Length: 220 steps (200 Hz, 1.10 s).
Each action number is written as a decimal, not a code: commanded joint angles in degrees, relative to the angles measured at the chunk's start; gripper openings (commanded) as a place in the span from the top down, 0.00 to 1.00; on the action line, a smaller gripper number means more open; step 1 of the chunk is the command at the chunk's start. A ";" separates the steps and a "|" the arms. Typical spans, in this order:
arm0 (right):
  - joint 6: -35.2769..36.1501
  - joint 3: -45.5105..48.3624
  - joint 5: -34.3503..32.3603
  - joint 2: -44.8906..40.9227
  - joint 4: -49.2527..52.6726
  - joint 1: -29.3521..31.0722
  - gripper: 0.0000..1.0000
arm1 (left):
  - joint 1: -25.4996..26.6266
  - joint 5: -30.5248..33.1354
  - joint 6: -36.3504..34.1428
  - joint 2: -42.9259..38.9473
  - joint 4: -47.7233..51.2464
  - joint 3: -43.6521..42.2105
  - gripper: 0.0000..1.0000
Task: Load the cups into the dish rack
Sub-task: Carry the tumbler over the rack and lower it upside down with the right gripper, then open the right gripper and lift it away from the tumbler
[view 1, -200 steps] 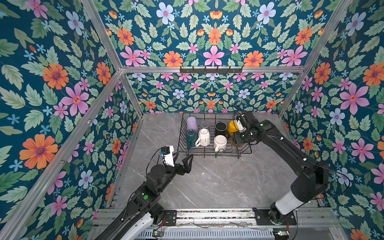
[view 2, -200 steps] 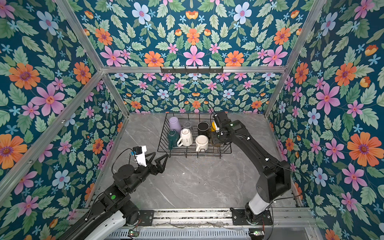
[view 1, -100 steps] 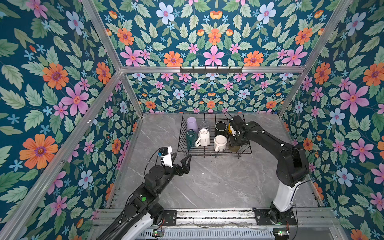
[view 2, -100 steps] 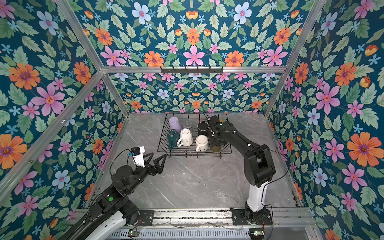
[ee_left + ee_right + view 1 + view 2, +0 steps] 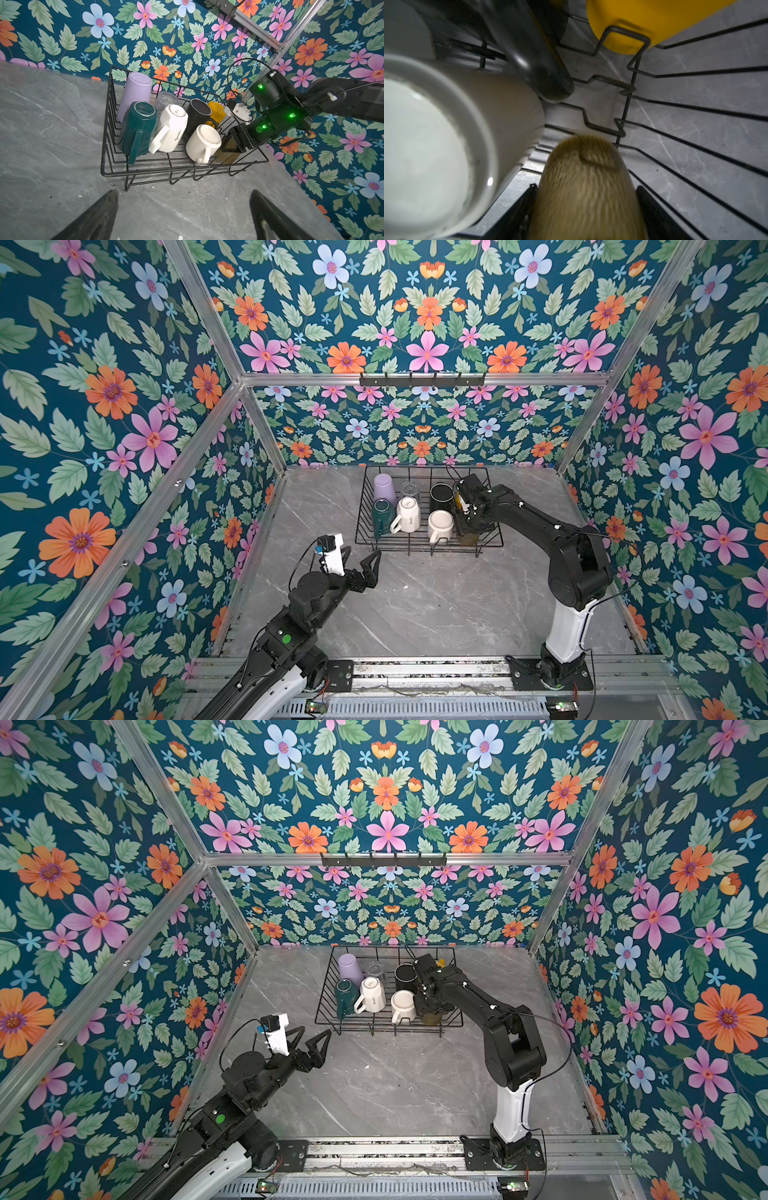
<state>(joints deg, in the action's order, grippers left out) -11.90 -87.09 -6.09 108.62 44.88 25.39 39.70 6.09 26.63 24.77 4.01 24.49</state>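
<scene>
Only right wrist view shows right gripper (image 5: pixel 586 188) straddling olive glass (image 5: pixel 587 158) on both sides; grip cannot be told. Left gripper (image 5: pixel 184 192): wide open, empty.

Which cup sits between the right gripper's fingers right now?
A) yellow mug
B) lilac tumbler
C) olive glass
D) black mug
C: in the right wrist view the olive glass fills the gap between the two fingers of the right gripper, while the yellow mug lies well apart from them.

Teal walls (image 5: pixel 124 414) carry pink, orange and pale-blue flowers with green leaves. Grey marble-veined table (image 5: pixel 415 605). Black wire dish rack (image 5: pixel 182 166); lilac tumbler (image 5: pixel 384 488), dark green mug (image 5: pixel 382 516), white mugs (image 5: pixel 409 512), black mug (image 5: pixel 440 495), yellow mug (image 5: pixel 217 111), olive glass (image 5: pixel 587 187).
</scene>
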 commanded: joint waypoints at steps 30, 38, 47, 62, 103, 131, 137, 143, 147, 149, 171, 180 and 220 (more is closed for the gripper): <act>-1.33 1.24 0.03 -4.02 -1.43 0.02 0.15 | -0.06 2.22 -2.01 -0.35 -1.10 1.65 0.00; -1.43 1.60 0.24 -5.28 -1.87 0.01 0.14 | -0.06 2.86 -2.61 -0.30 -1.40 1.98 0.00; -1.60 2.04 0.47 -6.86 -2.12 0.01 0.13 | -0.06 3.83 -3.39 -0.10 -1.91 2.29 0.00; -1.79 2.65 0.40 -9.55 -2.19 0.01 0.11 | -0.06 4.94 -4.57 0.33 -2.92 2.83 0.00; -3.10 9.30 2.62 -21.78 -6.69 -0.99 0.03 | -0.06 13.91 -9.02 2.63 -4.70 4.69 0.00; -3.09 19.47 4.40 -33.44 -15.89 -3.50 0.01 | -0.15 23.62 -15.21 6.23 -13.31 2.90 0.00; -3.12 21.80 4.57 -35.81 -17.82 -4.22 0.01 | -0.28 24.67 -17.08 7.41 -16.24 2.48 0.00; -3.02 24.17 4.65 -38.02 -19.72 -5.01 0.01 | -0.48 25.49 -18.94 8.85 -19.13 2.25 0.00; -2.83 25.69 4.65 -39.37 -20.97 -5.62 0.01 | -0.71 26.01 -19.96 9.99 -20.91 2.18 0.00; -2.86 26.43 4.72 -39.89 -21.50 -6.05 0.01 | -0.84 26.20 -20.44 10.55 -22.04 2.15 0.00; -3.13 33.77 4.11 -45.42 -26.24 -9.50 0.01 | -5.93 25.34 -22.58 17.96 -28.84 3.20 0.01; -3.07 36.98 2.75 -47.25 -28.71 -10.56 0.01 | -10.14 22.48 -21.11 20.80 -29.55 3.73 0.01; -1.92 48.86 -2.86 -51.74 -39.40 -14.34 0.01 | -24.92 14.58 -17.23 26.23 -36.70 -1.71 0.00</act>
<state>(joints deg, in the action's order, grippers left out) -14.74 -42.65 -3.79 58.13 15.57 12.36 19.29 24.75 9.04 49.71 -24.73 25.87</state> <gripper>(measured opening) 0.988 0.993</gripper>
